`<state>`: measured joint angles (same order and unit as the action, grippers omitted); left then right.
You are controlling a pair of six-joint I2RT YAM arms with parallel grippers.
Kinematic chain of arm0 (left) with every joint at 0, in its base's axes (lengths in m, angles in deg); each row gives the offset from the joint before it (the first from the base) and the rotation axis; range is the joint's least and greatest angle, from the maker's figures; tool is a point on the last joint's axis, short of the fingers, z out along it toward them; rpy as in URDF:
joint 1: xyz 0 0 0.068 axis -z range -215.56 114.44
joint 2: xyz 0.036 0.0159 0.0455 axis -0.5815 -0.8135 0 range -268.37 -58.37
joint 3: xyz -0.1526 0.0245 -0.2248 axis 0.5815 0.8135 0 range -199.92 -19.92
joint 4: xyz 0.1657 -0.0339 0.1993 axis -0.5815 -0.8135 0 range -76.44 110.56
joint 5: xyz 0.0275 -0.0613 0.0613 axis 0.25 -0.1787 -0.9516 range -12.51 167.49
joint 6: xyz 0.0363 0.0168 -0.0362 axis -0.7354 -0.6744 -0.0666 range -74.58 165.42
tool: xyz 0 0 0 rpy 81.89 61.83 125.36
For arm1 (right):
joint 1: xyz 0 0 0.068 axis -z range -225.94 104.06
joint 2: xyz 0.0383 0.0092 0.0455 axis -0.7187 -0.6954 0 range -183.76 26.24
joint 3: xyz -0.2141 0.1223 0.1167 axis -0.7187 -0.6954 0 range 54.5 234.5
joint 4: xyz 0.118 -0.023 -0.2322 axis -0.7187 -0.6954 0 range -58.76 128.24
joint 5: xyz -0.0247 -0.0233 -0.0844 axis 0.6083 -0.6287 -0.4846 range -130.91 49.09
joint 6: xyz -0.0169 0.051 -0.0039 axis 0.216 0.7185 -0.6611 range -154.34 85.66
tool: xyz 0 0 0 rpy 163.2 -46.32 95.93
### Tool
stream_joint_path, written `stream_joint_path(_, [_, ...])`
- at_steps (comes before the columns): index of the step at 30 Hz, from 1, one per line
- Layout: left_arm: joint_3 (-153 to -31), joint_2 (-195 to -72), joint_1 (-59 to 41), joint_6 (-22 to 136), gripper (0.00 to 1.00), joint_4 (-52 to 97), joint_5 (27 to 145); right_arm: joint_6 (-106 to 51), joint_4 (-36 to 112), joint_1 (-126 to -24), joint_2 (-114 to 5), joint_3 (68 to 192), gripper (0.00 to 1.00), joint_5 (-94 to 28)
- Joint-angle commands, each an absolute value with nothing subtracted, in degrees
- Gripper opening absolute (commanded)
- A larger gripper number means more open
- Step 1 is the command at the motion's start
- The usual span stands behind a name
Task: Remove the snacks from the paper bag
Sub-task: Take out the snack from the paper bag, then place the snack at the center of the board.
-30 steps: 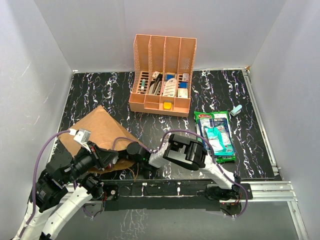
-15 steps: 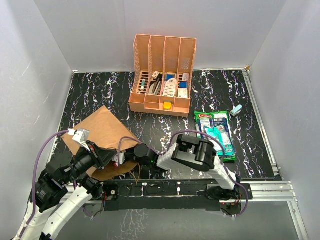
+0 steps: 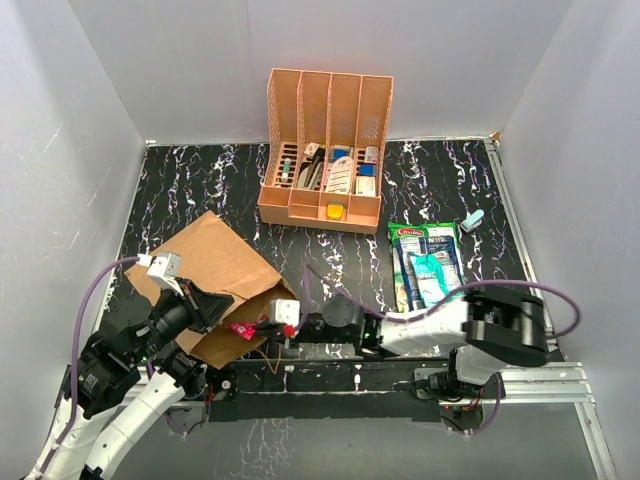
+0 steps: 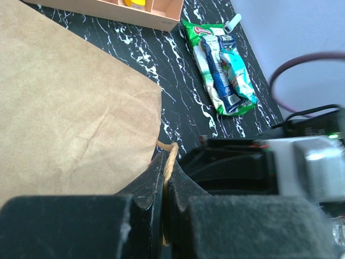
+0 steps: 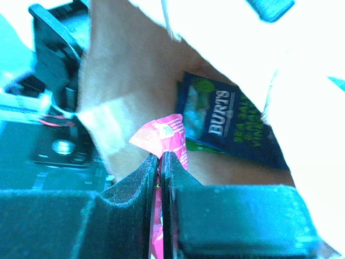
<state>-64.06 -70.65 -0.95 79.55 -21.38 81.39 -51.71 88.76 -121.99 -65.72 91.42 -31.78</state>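
The brown paper bag (image 3: 215, 265) lies on its side at the front left, its mouth facing right. My left gripper (image 3: 213, 306) is shut on the bag's cord handle (image 4: 171, 156), with the bag's outer face (image 4: 64, 108) beside it. My right gripper (image 3: 256, 329) is at the bag's mouth, shut on a pink-red packet (image 3: 240, 329). In the right wrist view the jaws (image 5: 160, 159) pinch that pink packet (image 5: 167, 135). A dark blue packet (image 5: 226, 121) lies deeper inside the bag (image 5: 118, 81). Green, blue and teal packets (image 3: 430, 268) lie stacked on the table at right, also in the left wrist view (image 4: 221, 70).
An orange slotted organiser (image 3: 325, 150) with stationery stands at the back centre. A small pale teal item (image 3: 472, 220) lies at the right, beyond the packets. The metal rail (image 3: 400, 375) runs along the front edge. Grey walls close in three sides.
My right arm has drawn back to the right, bringing the pink-red packet to the bag's mouth. The bag's mouth has lifted open wider on the left gripper's side.
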Motion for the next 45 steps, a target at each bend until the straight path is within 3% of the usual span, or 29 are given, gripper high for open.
stream_joint_path(1, [-65.1,-72.5,-1.7,80.0,0.0,-21.8,80.6,-28.7,75.6,-121.9,-52.7,89.4,0.07,-27.0])
stream_joint_path(5, [-65.0,-72.9,-2.3,79.9,0.0,-21.5,81.0,-20.5,50.8,-121.9,-40.2,90.4,0.07,-34.3])
stream_joint_path(11, [-64.9,-73.7,-3.0,79.5,0.0,-21.2,81.9,-3.0,15.3,-121.8,-26.4,94.1,0.07,-79.5])
stream_joint_path(14, [-64.9,-74.2,-3.1,79.6,0.0,-21.2,82.0,3.3,2.6,-121.7,-24.3,98.6,0.07,-95.8])
stream_joint_path(18, [-64.9,-74.5,-3.3,79.6,0.0,-21.2,81.9,5.1,-10.0,-117.9,-29.4,106.9,0.07,-108.3])
stream_joint_path(25, [-64.9,-74.5,-3.4,79.6,0.0,-21.5,81.8,-7.0,-9.7,-94.7,-39.2,113.3,0.07,-104.8])
stream_joint_path(33, [-64.9,-74.3,-3.5,79.6,0.0,-21.5,81.9,-0.5,-11.5,-88.6,-46.2,111.9,0.07,-103.9])
stream_joint_path(45, [-64.8,-74.5,-3.7,79.4,0.0,-21.5,82.2,-3.5,3.6,-83.9,-55.4,106.0,0.07,-98.0])
